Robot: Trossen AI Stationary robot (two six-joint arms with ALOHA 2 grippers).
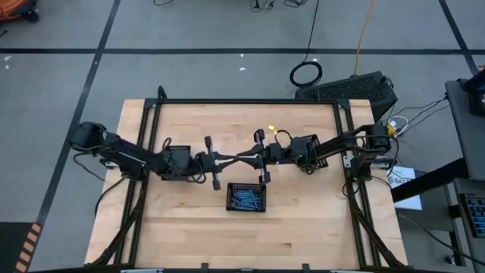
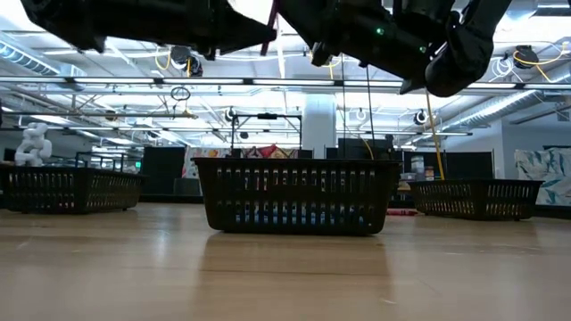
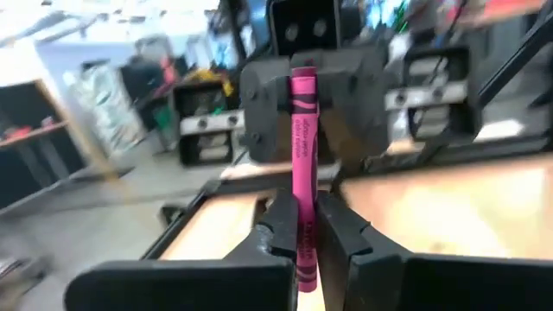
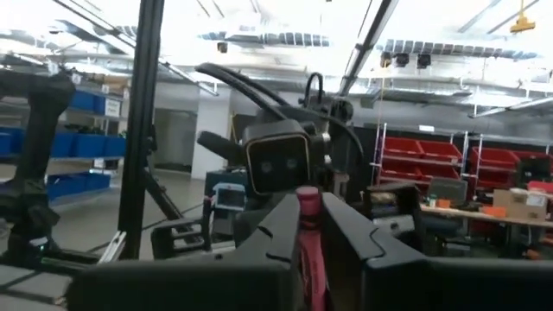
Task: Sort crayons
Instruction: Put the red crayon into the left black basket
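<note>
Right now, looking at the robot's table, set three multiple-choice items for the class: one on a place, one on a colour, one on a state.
1. Where is the black basket of blue crayons?
A. Near the table's middle
B. At a table corner
C. On the floor

2. What colour is the crayon at the left gripper?
A. Yellow
B. Pink
C. Green

3. How is the left gripper?
A. Wide open, empty
B. Resting in the basket
C. Shut on the crayon

Key: 1 A, the high view shows it mid-table; 2 B, the left wrist view shows pink; 3 C, its fingers pinch the crayon.
</note>
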